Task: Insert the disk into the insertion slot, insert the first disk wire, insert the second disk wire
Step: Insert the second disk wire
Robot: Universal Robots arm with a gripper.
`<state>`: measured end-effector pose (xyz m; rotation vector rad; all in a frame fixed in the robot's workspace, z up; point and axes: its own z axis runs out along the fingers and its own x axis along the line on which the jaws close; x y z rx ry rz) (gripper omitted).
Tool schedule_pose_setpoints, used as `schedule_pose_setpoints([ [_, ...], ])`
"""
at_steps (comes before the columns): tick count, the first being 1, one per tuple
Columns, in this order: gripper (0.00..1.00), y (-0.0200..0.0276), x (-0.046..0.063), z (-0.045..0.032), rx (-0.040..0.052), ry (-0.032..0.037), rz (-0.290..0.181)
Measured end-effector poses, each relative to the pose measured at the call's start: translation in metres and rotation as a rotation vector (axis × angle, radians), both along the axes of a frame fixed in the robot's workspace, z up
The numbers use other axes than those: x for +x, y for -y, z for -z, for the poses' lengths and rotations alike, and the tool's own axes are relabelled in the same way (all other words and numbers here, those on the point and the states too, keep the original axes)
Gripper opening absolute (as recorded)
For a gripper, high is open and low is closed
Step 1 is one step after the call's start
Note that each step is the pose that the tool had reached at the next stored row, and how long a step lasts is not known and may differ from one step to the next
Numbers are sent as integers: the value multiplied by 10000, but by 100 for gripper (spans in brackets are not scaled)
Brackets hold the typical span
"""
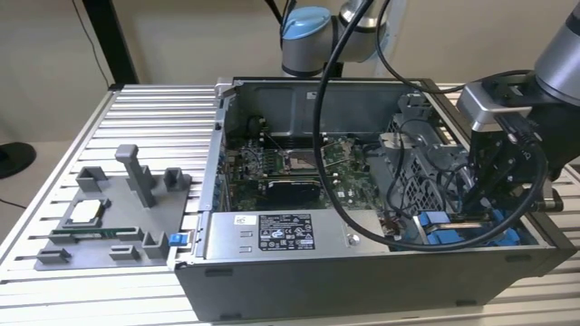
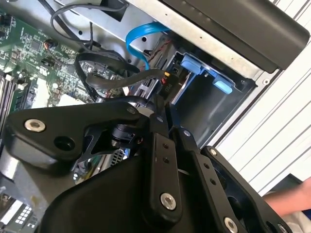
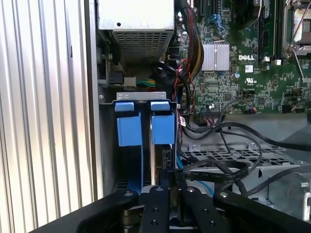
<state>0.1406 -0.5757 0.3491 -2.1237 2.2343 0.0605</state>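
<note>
Ribbed aluminium workbench (image 1: pixel 136 109) against a beige wall, bearing an opened computer case (image 1: pixel 363 272) with its side panel off. Beside the case, toward the exterior view's left, a grey fixture tray (image 1: pixel 109 204) with upright posts and a small processor chip (image 1: pixel 86 212). Inside the case: green motherboard (image 1: pixel 290 163), labelled silver power-supply box (image 1: pixel 290 234) along the near wall, and black cables (image 1: pixel 435 176) draped over a perforated metal cage. Black gripper (image 1: pixel 476 204) lowered into the case corner next to the power-supply box, toward the exterior view's right, directly over the insertion slot (image 3: pixel 143 99). Fingers (image 3: pixel 155 213) drawn close together in both wrist views, a thin dark edge between them; clamped or merely near, cannot tell. Blue plastic tabs (image 3: pixel 144 127) showing in the slot mouth in the first wrist view, just beyond the fingertips. Disk's blue frame (image 1: pixel 453 234) seen down in that same bay in the exterior view, beneath the gripper. Light-blue data cable (image 2: pixel 138 41) looping above the bay in the second wrist view, with black wires (image 2: pixel 116 75) crossing beside it. Part of a person's hand (image 2: pixel 291 201) at the bench edge outside the case.
</note>
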Motion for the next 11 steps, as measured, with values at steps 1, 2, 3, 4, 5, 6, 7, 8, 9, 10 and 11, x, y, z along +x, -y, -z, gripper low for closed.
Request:
schedule_pose_setpoints([
  [1, 0, -2, 0, 5, 1, 0, 0],
  [2, 0, -4, 0, 9, 1, 0, 0],
  [3, 0, -5, 0, 11, -2, 0, 0],
  [4, 0, -7, 0, 16, -2, 1, 0],
  [5, 0, -8, 0, 20, -1, 0, 0],
  [6, 0, -10, 1, 24, -1, 0, 0],
  [7, 0, -11, 3, 27, -3, 1, -2],
  [8, 0, -12, 4, 30, -3, 1, -4],
  [9, 0, -13, 6, 33, -3, 1, -6],
  [10, 0, -14, 7, 35, -3, 2, -7],
  [11, 0, -15, 8, 38, -3, 2, -9],
])
